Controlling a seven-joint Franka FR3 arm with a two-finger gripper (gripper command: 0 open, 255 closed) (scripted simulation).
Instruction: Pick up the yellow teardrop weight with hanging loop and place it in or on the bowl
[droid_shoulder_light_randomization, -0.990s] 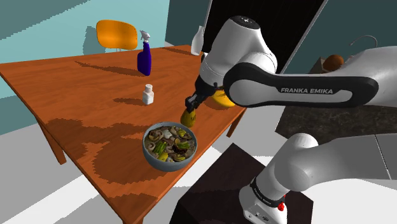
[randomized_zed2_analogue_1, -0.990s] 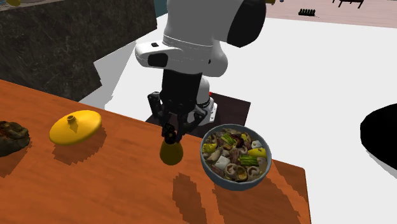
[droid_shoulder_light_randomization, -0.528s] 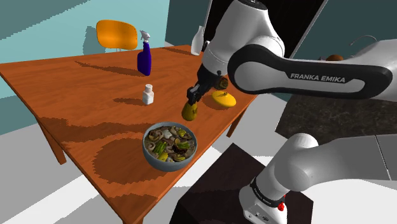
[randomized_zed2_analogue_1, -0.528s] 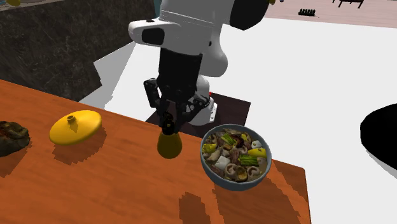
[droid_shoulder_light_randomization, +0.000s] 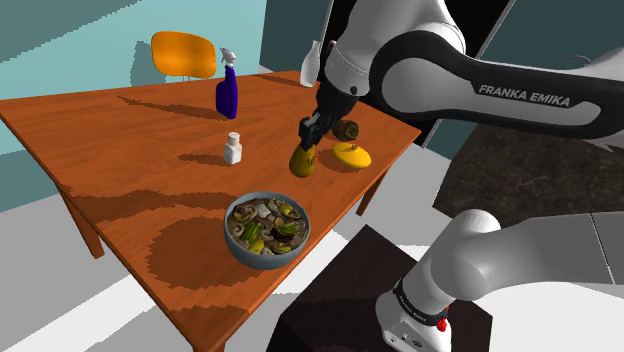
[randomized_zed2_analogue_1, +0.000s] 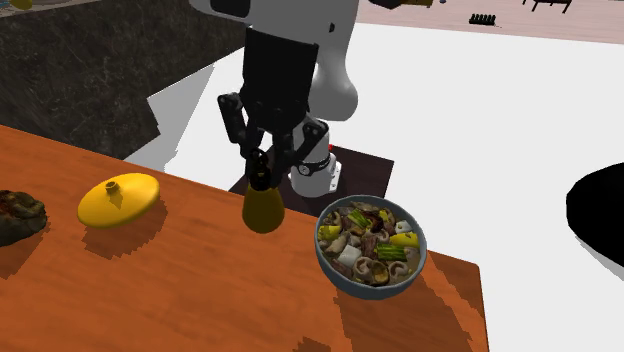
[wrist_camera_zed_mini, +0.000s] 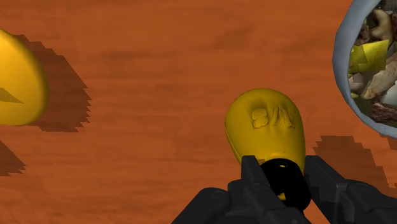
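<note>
Weight: yellow teardrop weight (wrist_camera_zed_mini: 267, 127), smooth, embossed mark on its bulb; hangs clear of the wooden table (droid_shoulder_light_randomization: 130, 150), beside the bowl (randomized_zed2_analogue_1: 345, 281)
Grip: gripper (wrist_camera_zed_mini: 280, 184) clamped on its narrow top, one black finger each side
Bowl: round, grey-blue, food-filled
Arm: white, reaching over the table, gripper pointing down

A brown wooden table (droid_shoulder_light_randomization: 130, 130) stands on pale floor (droid_shoulder_light_randomization: 30, 260) before teal walls (droid_shoulder_light_randomization: 60, 40), an orange chair (droid_shoulder_light_randomization: 185, 52) behind it.
</note>
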